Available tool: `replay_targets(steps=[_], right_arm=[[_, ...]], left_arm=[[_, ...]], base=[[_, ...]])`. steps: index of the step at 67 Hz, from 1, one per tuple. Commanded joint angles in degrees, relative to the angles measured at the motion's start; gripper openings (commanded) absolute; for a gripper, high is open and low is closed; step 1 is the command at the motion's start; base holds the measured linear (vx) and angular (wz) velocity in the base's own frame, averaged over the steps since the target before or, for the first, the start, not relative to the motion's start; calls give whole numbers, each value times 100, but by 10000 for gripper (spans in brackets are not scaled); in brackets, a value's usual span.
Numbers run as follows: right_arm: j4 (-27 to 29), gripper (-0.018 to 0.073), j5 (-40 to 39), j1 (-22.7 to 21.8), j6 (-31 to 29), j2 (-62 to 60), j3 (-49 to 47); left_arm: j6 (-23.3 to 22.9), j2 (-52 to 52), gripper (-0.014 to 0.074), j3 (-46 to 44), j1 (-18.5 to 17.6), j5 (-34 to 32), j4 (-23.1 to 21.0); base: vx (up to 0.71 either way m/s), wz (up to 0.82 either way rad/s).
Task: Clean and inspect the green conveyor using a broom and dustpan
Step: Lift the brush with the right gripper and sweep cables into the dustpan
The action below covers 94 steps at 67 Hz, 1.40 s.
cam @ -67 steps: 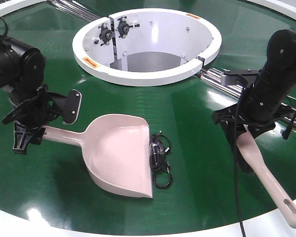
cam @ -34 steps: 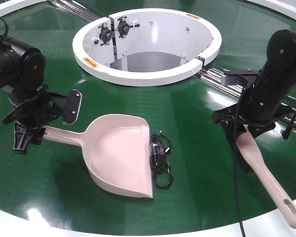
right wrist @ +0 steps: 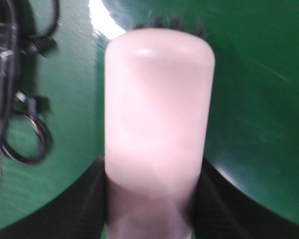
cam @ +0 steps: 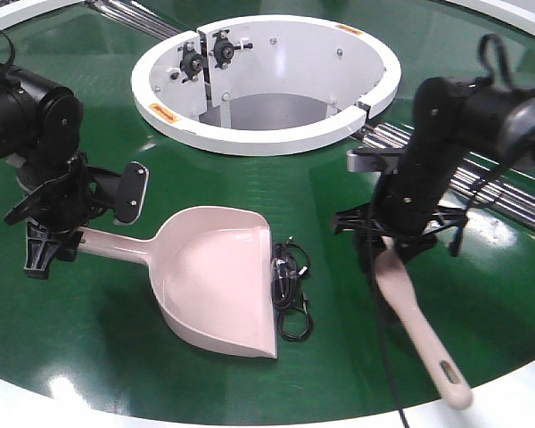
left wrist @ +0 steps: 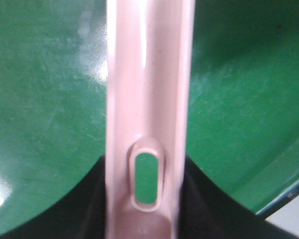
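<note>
Left claw (cam: 56, 234) clamps the dustpan (cam: 218, 281) at its handle end; right claw (cam: 388, 245) grips the broom (cam: 421, 328) near the head. Both look like light, stiff, slick plastic and may twist in the grip.

Black cable bundle (cam: 290, 287): tangled, lying flat, loose loops, small plugs at ends.

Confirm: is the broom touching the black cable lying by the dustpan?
Apart. The front view shows a strip of bare green conveyor between the broom and the cable. The right wrist view shows the same gap.
</note>
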Motion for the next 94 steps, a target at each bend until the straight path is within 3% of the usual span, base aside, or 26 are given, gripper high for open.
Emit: replay_targets(steps=[1, 31, 54, 70, 94], right_arm=[[97, -4, 353, 139, 118, -7, -409], [921, -4, 353, 828, 235, 1225, -1421], [1681, -4, 353, 1445, 365, 1898, -2846], [1853, -4, 353, 1650, 552, 2110, -3584], [1847, -4, 353, 1667, 584, 1798, -3659]], left_arm=[[48, -249, -6, -121, -73, 205, -130], [48, -249, -6, -121, -73, 205, -130], [48, -249, -6, -121, -73, 205, -130], [48, -249, -6, -121, -73, 205, -130], [48, -249, -6, -121, -73, 205, -130]], base=[[0, 0], [0, 0], [0, 0], [0, 0], [0, 0]])
